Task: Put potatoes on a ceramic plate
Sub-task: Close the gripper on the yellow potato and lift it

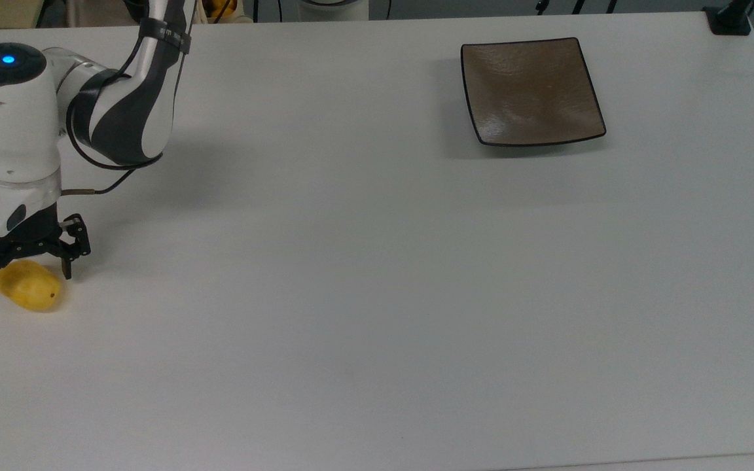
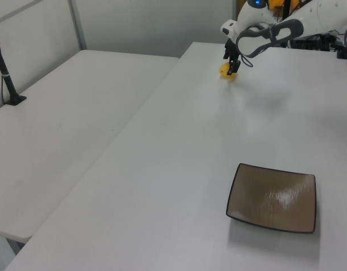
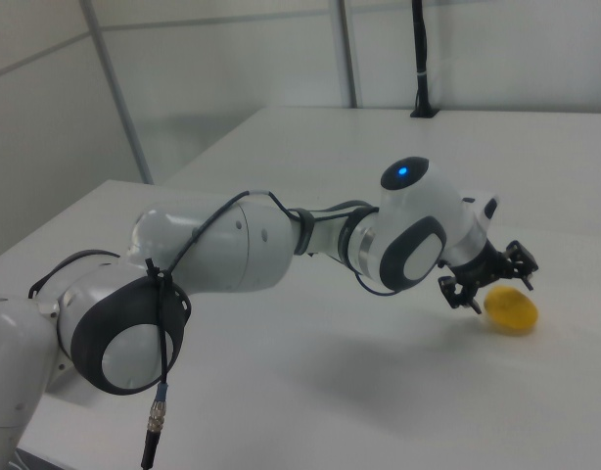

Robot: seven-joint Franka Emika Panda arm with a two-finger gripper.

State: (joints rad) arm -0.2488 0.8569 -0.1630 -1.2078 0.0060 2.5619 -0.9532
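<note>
One potato [image 1: 27, 292] is lying on the tabletop [image 1: 377, 294], far from the ceramic plate [image 1: 531, 90]. Hand [image 1: 25, 275] is straddling it, fingers apart; I'd be closing on it from either side.

One yellow potato [image 1: 27, 293], one square brown plate [image 1: 530, 91], one arm [image 1: 122, 98], two white tables [image 2: 66, 130].

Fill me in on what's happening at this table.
A robot arm has its open gripper low over a small yellow potato, one finger on each side of it, near the top view's left edge. The potato lies on the white table, not yet gripped. The square brown plate sits empty far across the table, toward the top view's upper right.
</note>
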